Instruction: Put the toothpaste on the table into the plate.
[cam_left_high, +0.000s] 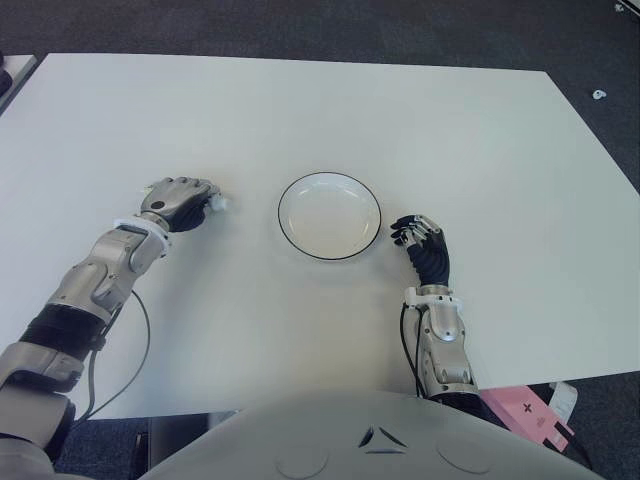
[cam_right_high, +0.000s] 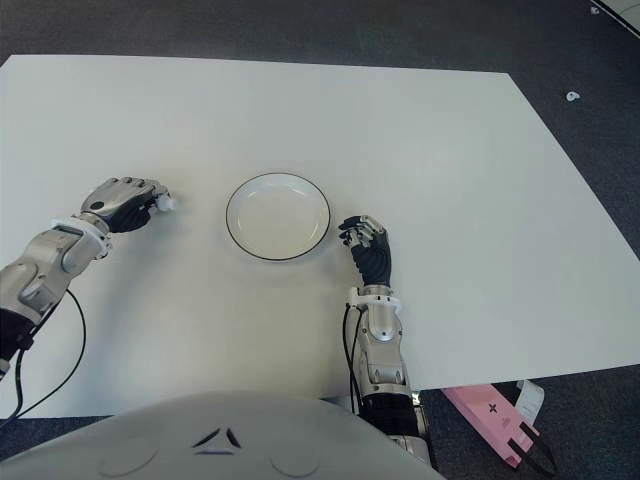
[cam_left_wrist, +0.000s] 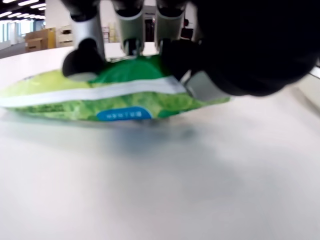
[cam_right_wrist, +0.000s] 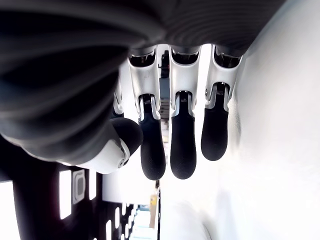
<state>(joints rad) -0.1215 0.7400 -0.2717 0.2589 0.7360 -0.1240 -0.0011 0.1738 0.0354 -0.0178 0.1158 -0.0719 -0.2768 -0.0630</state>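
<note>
Left of the plate (cam_left_high: 329, 216), on the counter (cam_left_high: 400, 120): toothpaste (cam_left_wrist: 100, 95), soft green tube, lying flat under left hand (cam_left_high: 178, 203), fingers (cam_left_wrist: 82, 60) curled over it. Best lifted level, carried right, lowered into the shallow, dark-rimmed white dish. Right of plate: right hand (cam_left_high: 425, 246), loosely extended, empty.

Plate (cam_left_high: 329, 216) at surface (cam_left_high: 400, 130) centre. Left hand (cam_left_high: 180, 203) at plate's 9 o'clock, over toothpaste (cam_left_wrist: 110, 95). Right hand (cam_left_high: 424, 245) at plate's 4 o'clock.

Silver arms, black-fingered robot hand (cam_left_high: 424, 240)
</note>
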